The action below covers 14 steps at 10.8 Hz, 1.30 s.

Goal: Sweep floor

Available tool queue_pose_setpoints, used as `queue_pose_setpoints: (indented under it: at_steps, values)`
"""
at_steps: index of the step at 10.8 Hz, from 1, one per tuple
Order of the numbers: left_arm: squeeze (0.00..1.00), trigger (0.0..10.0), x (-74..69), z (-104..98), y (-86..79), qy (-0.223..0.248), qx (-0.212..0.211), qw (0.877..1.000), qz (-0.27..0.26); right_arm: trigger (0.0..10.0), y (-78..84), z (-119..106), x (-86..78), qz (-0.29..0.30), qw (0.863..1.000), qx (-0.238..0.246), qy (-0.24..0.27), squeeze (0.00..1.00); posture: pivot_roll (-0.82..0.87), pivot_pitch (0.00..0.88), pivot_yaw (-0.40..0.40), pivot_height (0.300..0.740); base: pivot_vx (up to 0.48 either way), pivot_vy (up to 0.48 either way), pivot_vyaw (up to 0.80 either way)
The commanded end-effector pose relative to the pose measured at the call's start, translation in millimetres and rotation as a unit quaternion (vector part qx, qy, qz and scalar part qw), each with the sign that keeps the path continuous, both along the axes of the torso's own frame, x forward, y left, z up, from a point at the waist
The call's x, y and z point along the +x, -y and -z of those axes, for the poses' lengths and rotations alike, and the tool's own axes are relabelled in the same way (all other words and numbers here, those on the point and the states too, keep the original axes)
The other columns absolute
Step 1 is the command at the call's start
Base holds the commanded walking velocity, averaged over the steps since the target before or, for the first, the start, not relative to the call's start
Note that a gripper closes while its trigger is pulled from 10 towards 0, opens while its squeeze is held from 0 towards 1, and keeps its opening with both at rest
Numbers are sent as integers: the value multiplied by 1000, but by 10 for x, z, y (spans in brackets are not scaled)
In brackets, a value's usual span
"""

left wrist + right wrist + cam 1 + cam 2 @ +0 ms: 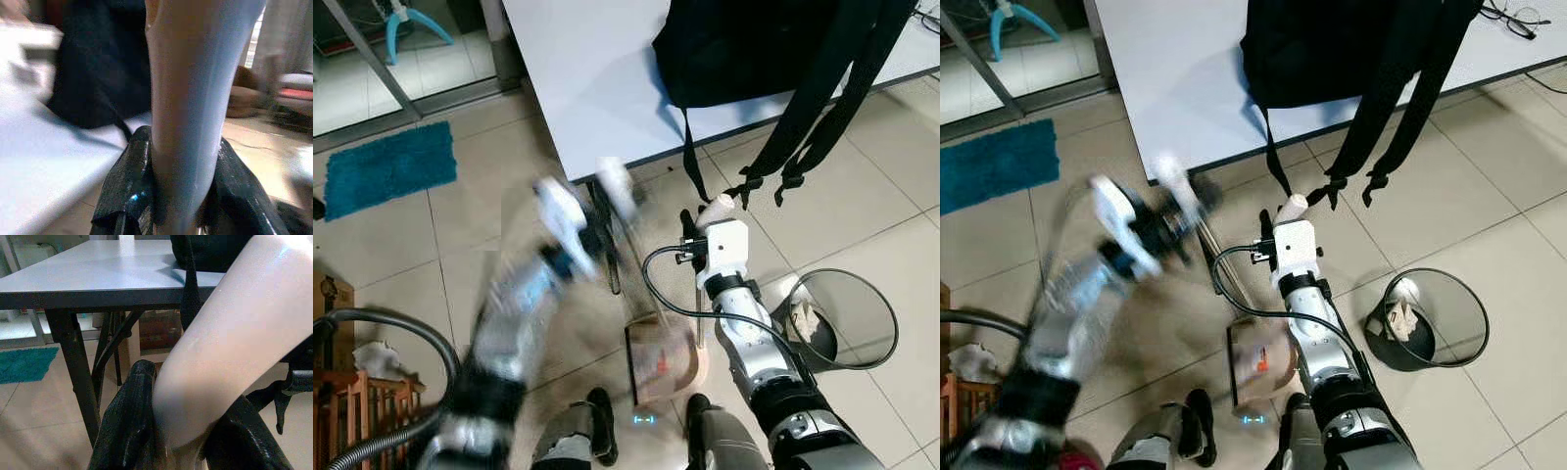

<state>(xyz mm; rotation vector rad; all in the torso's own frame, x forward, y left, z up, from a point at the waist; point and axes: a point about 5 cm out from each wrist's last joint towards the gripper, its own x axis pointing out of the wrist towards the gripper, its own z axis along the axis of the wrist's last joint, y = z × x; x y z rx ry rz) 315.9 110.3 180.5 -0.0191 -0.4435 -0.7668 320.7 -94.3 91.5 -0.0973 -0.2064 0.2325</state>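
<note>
My left arm is smeared by motion blur. In the left wrist view my left gripper [183,183] is shut on a pale broom handle [195,88], with black fingers [128,186] on both sides. A dark thin shaft [625,257] runs down from that blurred arm towards a brownish dustpan [666,360] on the tiles between my feet. My right gripper [186,418] is shut on the dustpan's cream upright handle [230,342], whose tip [720,204] pokes out above the white wrist.
A white table [597,78] with black legs stands just ahead, a black backpack [754,49] hanging its straps over the edge. A round black bin [847,318] with crumpled paper sits to my right. A teal mat [386,166], a vacuum hose [372,321] and wooden furniture lie left.
</note>
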Motion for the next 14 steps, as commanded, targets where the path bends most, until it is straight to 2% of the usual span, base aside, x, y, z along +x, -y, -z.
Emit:
queue_pose_setpoints:
  at_steps: [1,2,4,5,6,7,8,10,11,13,14]
  values:
    - [0,10000,12,-118,-149,47,11,998,-43,10000,-8,148,-50,-5,999,-4,-36,0,35,236,80,740,0,0,0]
    - [0,10000,27,-148,-235,53,11,997,-58,10000,-3,156,-54,-6,999,-4,-38,0,34,236,79,740,0,0,0]
    - [0,10000,14,-78,-314,49,30,996,-66,10000,0,182,-71,-8,999,-6,-42,0,33,237,79,740,0,0,0]
    - [0,10000,3,48,-351,44,62,994,-81,10000,-2,193,-80,-10,999,-7,-43,0,34,235,78,740,0,0,0]
    - [0,10000,13,284,-408,19,119,986,-114,10000,-13,201,-85,-12,999,-7,-45,0,32,235,78,740,0,0,0]
    - [0,10000,18,447,-435,-5,149,980,-134,10000,-18,203,-87,-13,999,-7,-45,0,31,235,77,740,0,0,0]
    - [0,10000,39,628,-421,-43,157,973,-162,10000,-19,205,-88,-15,999,-7,-46,0,29,235,77,740,0,0,0]
    - [0,10000,59,768,-245,-74,140,975,-156,10000,-14,212,-89,-16,999,-9,-48,0,22,235,76,740,0,0,0]
    - [0,10000,61,789,-102,-82,113,980,-139,10000,-6,218,-87,-16,999,-11,-49,0,19,235,76,740,0,0,0]
    - [0,10000,57,763,3,-77,85,985,-128,10000,-4,219,-79,-16,999,-12,-51,0,18,229,75,740,0,0,0]
    - [0,10000,41,742,40,-87,54,990,-102,10000,-4,223,-73,-16,998,-14,-53,0,19,222,75,740,0,0,0]
